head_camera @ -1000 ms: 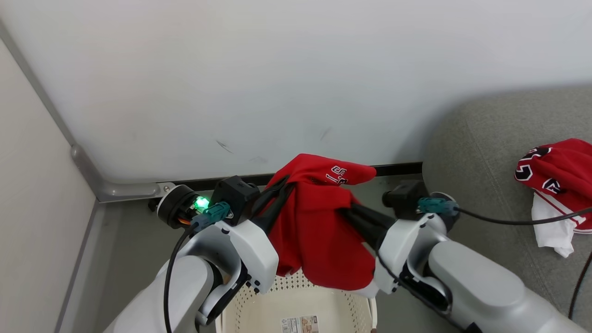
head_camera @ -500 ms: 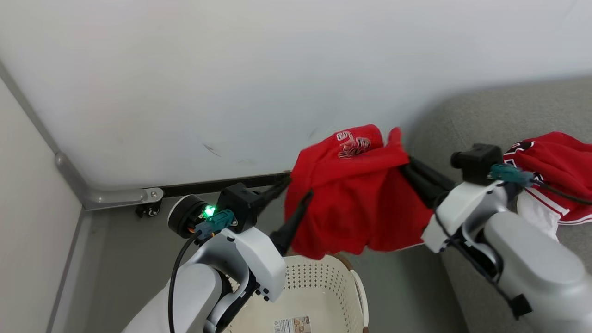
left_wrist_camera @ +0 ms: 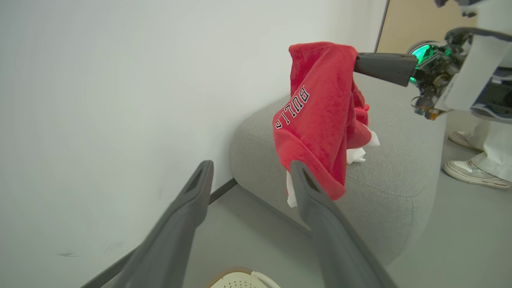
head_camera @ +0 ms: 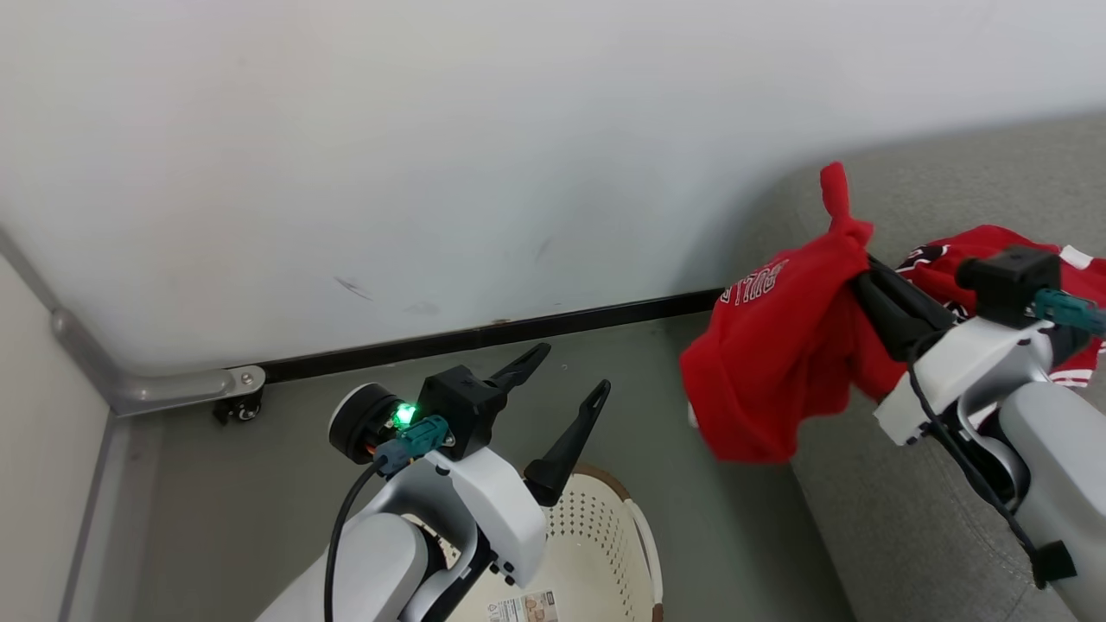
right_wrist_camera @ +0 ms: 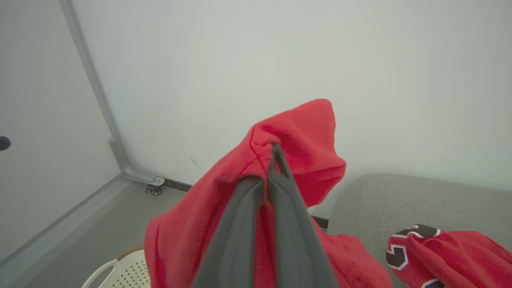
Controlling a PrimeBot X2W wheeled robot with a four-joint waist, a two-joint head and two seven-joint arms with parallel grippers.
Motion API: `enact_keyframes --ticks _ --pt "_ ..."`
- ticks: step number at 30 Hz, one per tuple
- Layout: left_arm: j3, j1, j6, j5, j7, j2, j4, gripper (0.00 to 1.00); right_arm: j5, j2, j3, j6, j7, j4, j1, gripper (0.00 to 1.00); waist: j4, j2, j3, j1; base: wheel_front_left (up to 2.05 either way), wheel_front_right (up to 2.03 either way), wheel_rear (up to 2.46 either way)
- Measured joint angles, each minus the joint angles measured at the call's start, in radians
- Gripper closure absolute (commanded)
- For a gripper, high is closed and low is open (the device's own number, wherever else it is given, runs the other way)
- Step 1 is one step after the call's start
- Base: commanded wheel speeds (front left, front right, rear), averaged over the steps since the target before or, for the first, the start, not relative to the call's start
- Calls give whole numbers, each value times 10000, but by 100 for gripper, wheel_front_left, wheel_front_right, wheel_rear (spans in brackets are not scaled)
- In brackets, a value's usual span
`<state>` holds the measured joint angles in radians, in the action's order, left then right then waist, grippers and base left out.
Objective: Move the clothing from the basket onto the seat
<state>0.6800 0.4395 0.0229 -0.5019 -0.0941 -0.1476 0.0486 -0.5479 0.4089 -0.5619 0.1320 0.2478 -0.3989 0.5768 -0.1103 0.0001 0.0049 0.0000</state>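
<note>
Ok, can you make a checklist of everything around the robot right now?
Surface: grey floor.
Job's things: held garment, red, hangs in the air by the sofa's corner; second garment lies on the sofa; basket stands on the floor under the left arm, with a label showing inside.
Clutter: nothing seen.
Grippers: left gripper open, holding nothing; right gripper shut on the held garment.
Cables: black cables at each wrist, hanging loose.
Surroundings: white wall; a person's shoes beyond the sofa.
</note>
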Motion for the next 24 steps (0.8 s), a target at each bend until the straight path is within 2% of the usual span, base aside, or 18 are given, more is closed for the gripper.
enact_keyframes --ticks 8,24 --pt "247 -12 -159 2 88 180 -29 0 251 366 853 0 0 265 -629 100 -443 0 6 0 0 0 0" --pt "606 -18 -362 -73 265 433 -33 0 692 658 1914 0 2 1081 -1500 100 -1466 0 70 0 0 0 0"
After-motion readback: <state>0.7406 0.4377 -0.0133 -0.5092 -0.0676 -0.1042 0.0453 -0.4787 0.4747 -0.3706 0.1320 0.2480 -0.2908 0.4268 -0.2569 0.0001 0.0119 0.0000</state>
